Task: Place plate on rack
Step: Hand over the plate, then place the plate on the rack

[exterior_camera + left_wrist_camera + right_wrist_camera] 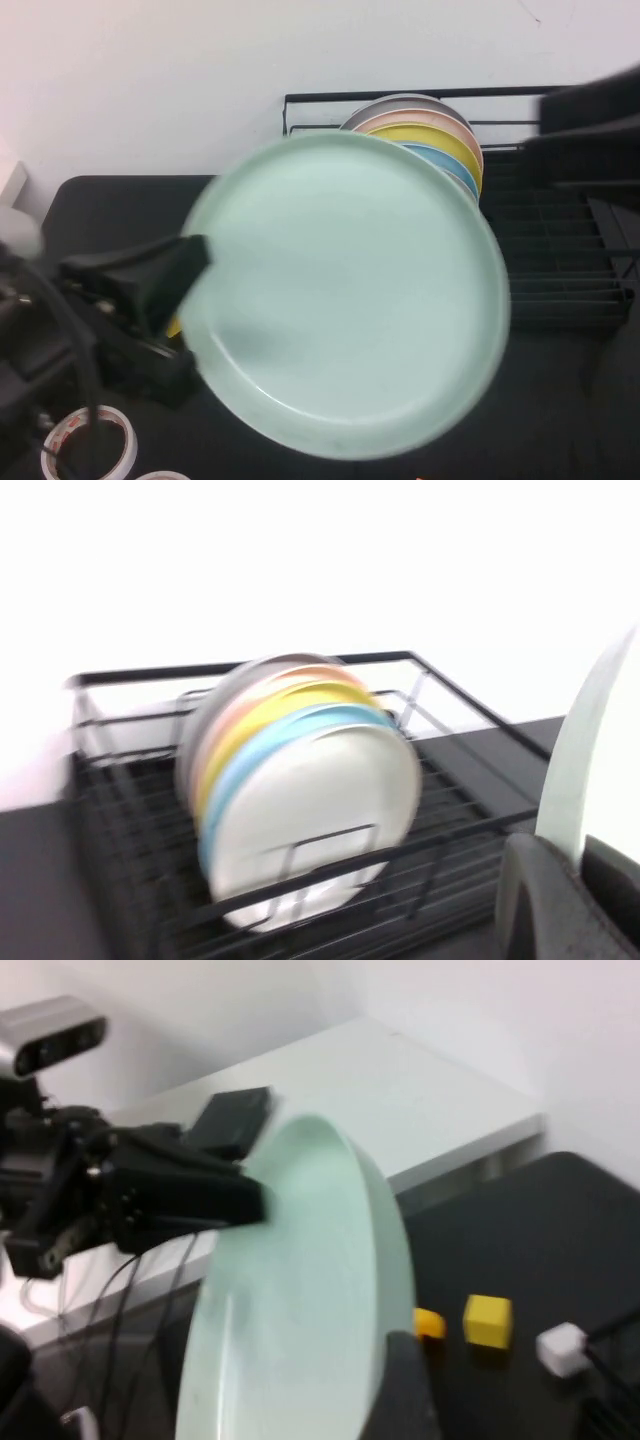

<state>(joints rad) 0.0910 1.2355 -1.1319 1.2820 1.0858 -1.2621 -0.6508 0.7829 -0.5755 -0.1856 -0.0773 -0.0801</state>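
The left gripper [185,275] is closed on the left edge of the plate [350,295], one dark finger lying over the rim, and it holds the plate in the air above the table, in front of the rack [560,250]. The right gripper [590,125] is seen in the high view only as a dark blur at the right, above the rack. In the right wrist view one finger [405,1385] of it stands just beside the plate's rim, and I cannot tell from the pictures if its jaws are wide or narrow, or if it touches the plate.

I judge that the step in hand is the handing of the plate from the left gripper to the right. After that, the right arm should turn the plate to stand on its edge, parallel to the plates already there, and lower it into a free slot in front of the white plate [320,820]. The grip is only at one edge of a wide plate, so slow movement is better, because the plate could swing or slip.

The plate is large, round, pale mint-green and glossy, with a shallow raised rim. The rack is of thin black wire, rectangular, with a slotted base. It holds a row of upright plates: grey, pink, yellow, the light blue plate [255,770], then the white one. The table [110,215] is dark and matte. A roll of tape [90,445] lies near the left arm, and a yellow cube [487,1320] is on the table.
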